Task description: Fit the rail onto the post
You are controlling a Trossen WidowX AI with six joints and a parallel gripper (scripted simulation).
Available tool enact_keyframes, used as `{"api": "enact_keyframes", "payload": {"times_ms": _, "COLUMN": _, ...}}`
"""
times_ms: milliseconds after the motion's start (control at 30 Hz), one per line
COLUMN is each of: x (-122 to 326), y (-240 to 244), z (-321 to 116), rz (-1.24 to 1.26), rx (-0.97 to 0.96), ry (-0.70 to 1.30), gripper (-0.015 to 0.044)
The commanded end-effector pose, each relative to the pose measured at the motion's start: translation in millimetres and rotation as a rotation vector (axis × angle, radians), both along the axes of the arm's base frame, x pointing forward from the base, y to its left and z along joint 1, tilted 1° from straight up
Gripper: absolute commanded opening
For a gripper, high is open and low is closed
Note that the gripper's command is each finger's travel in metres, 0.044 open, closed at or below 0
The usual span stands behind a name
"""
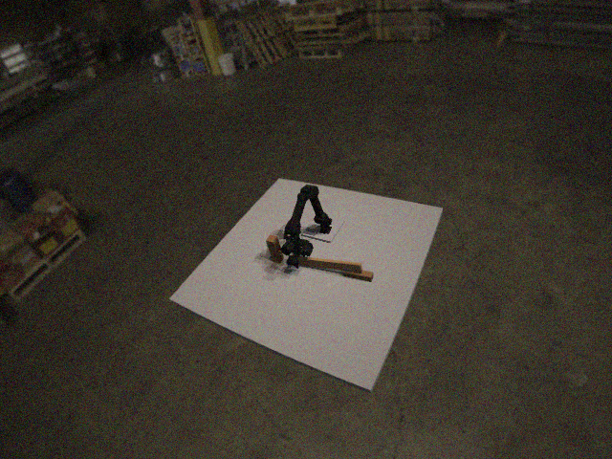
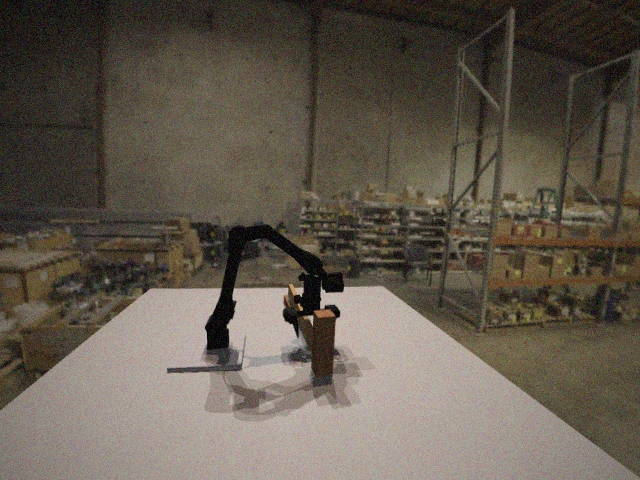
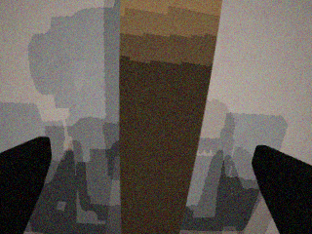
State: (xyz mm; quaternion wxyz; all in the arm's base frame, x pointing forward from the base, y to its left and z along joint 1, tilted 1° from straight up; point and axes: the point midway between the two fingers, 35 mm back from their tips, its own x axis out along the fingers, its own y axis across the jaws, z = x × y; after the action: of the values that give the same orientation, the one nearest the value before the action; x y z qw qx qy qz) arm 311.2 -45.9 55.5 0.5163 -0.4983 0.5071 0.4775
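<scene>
The wooden rail (image 1: 331, 264) (image 2: 306, 328) (image 3: 161, 122) slopes from its far end on the low footboard block (image 1: 367, 276) down toward the post (image 1: 273, 248) (image 2: 323, 346). The post stands upright on the table. My gripper (image 1: 293, 263) (image 3: 155, 152) is open and points down over the rail's near part, close to the post. In the wrist view the rail runs between the two fingers, with a gap on each side, and most of it is in shadow. The rail's near end, its holes and the pegs cannot be made out. In the exterior view the post partly hides the gripper.
The white table top (image 1: 306, 316) (image 2: 155, 439) carries the arm's base (image 1: 323, 223) (image 2: 217, 335) behind the rail. A thin grey plate edge (image 1: 316, 238) (image 2: 204, 369) lies beside the base. The arm arches over from the base to the rail.
</scene>
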Motion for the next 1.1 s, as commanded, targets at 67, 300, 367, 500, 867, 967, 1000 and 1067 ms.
{"api": "enact_keyframes", "payload": {"times_ms": 67, "x": -3.1, "y": 0.9, "z": -12.4, "rz": 0.006, "rx": 0.006, "ry": 0.014, "gripper": 0.044}}
{"api": "enact_keyframes", "payload": {"times_ms": 300, "x": -3.1, "y": 0.9, "z": -12.6, "rz": 0.006, "rx": 0.006, "ry": 0.014, "gripper": 0.0282}}
{"api": "enact_keyframes", "payload": {"times_ms": 367, "x": -3.1, "y": 0.9, "z": -12.6, "rz": 0.006, "rx": 0.006, "ry": 0.014, "gripper": 0.023}}
{"api": "enact_keyframes", "payload": {"times_ms": 500, "x": -3.1, "y": 0.9, "z": -12.6, "rz": 0.006, "rx": 0.006, "ry": 0.014, "gripper": 0.0125}}
{"api": "enact_keyframes", "payload": {"times_ms": 867, "x": -3.1, "y": 0.9, "z": -12.6, "rz": 0.006, "rx": 0.006, "ry": 0.014, "gripper": 0.0}}
{"api": "enact_keyframes", "payload": {"times_ms": 967, "x": -3.1, "y": 0.9, "z": -12.6, "rz": 0.006, "rx": 0.006, "ry": 0.014, "gripper": 0.0}}
{"api": "enact_keyframes", "payload": {"times_ms": 1000, "x": -3.1, "y": 0.9, "z": -12.6, "rz": 0.006, "rx": 0.006, "ry": 0.014, "gripper": 0.0}}
{"api": "enact_keyframes", "payload": {"times_ms": 1067, "x": -3.1, "y": 0.9, "z": -12.6, "rz": 0.006, "rx": 0.006, "ry": 0.014, "gripper": 0.0}}
